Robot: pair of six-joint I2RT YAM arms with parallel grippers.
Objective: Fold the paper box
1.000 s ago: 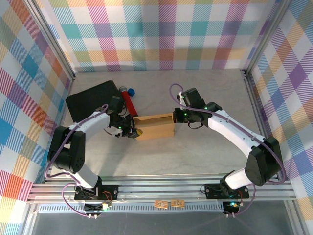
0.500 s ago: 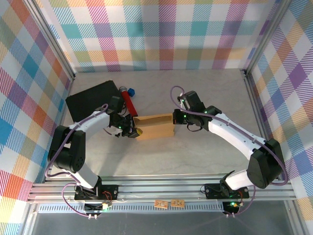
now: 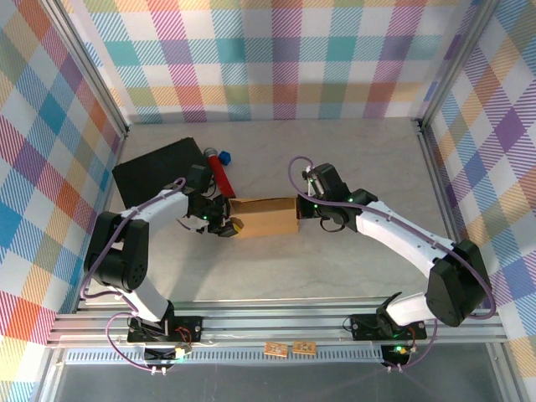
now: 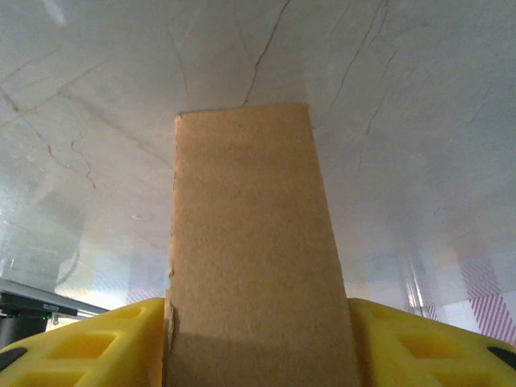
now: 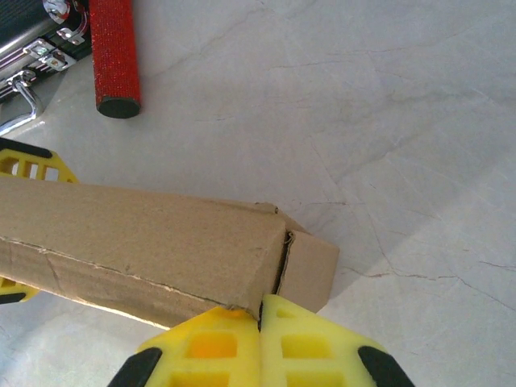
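The paper box (image 3: 265, 216) is a long, shallow brown cardboard box lying across the middle of the table. My left gripper (image 3: 229, 224) is at its left end. In the left wrist view the box (image 4: 250, 250) fills the gap between the two yellow fingers (image 4: 89, 347), which sit close against its sides; whether they press on it is unclear. My right gripper (image 3: 300, 208) is shut and most likely pinches the box's thin cardboard wall. Its joined tips (image 5: 260, 310) touch the box's right end corner (image 5: 161, 242), beside a small end flap (image 5: 310, 270) that stands slightly ajar.
A black case (image 3: 157, 173) lies at the back left, its metal latches (image 5: 28, 48) just beyond the box. A red cylinder (image 3: 221, 176) with a blue piece (image 3: 226, 156) at its far end lies between the case and the box. Bare marble table (image 3: 360, 159) stretches to the right.
My right gripper has barely moved and is still at the box's right end. The box and the left arm have hardly shifted.
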